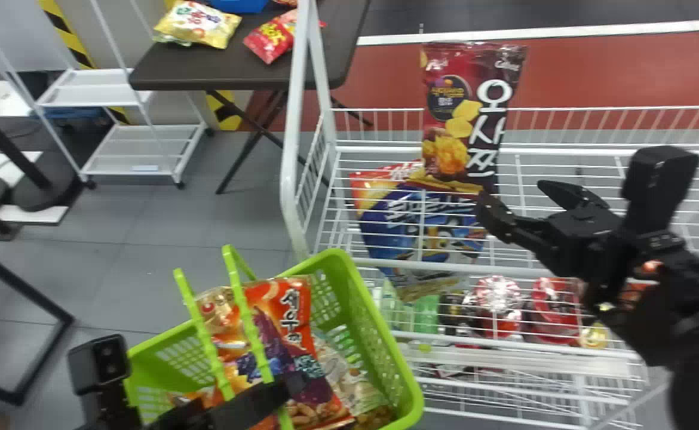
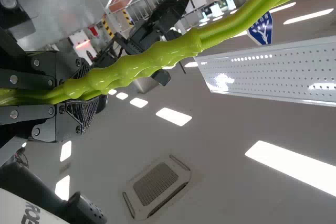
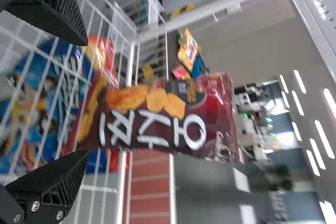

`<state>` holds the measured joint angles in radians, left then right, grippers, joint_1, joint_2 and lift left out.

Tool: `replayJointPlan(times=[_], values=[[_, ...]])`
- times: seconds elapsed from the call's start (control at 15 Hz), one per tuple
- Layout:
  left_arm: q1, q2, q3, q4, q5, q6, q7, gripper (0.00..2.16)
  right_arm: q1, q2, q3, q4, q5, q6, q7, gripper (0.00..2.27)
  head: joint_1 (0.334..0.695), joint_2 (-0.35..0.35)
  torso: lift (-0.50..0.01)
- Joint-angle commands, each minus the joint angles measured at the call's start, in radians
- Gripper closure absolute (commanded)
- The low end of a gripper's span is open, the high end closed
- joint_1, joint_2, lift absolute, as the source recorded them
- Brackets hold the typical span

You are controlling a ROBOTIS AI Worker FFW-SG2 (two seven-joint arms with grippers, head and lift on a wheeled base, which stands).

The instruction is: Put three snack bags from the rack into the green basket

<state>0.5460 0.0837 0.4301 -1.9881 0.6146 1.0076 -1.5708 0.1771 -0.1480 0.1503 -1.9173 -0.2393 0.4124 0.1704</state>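
Currently I find the right gripper [image 1: 520,200] released, its two fingers spread, close to the maroon snack bag [image 1: 466,113]; I cannot confirm any contact. The bag stands upright in the upper tier of the white wire rack [image 1: 293,119], its lower end against the blue snack bag [image 1: 424,224] with the red-orange top. The left gripper [image 2: 86,87] is clamped on the handle [image 2: 157,59] of the green basket [image 1: 379,337], which sits beside the rack with bags inside; I cannot certify their count.

Step in hand, as I judge it: secure the maroon bag. From the right wrist view, the fingers lie to either side of the bag's line, so the approach appears sound. I should advance slowly, level with the lower half, until both pads pass the side edges. The closure should be gentle: a filled bag of this type will probably bunch, then firm up, and a hard squeeze could crush it or pop it forward.

Before carrying, I should lift straight up, so that the lower end clears the wires and does not drag the blue bag along. For release, I recommend the basket's rack side, clear of the handle, with the left arm kept steady
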Motion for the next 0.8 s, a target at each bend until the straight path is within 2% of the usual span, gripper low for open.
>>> replayJointPlan(times=[0.0,0.27,0.4,0.73], values=[[0.009,0.002,0.001,-0.02,-0.012,0.001,-0.01,2.15,0.059,0.002,0.015,0.052,0.071,-0.183,-0.026,0.09,0.695,0.085,0.0],[0.012,0.001,-0.001,-0.02,-0.013,0.001,-0.01,2.15,0.2,0.007,-0.041,0.081,0.095,-0.379,-0.031,0.09,0.695,0.06,0.0],[0.012,0.001,-0.008,-0.02,-0.018,0.001,-0.01,2.15,0.252,0.008,-0.063,0.081,0.095,-0.431,-0.019,0.09,0.695,0.024,0.0],[0.012,-0.004,-0.01,-0.02,-0.024,0.01,-0.01,2.15,0.318,0.024,-0.081,0.098,0.103,-0.554,-0.015,0.09,0.695,-0.022,0.0]])
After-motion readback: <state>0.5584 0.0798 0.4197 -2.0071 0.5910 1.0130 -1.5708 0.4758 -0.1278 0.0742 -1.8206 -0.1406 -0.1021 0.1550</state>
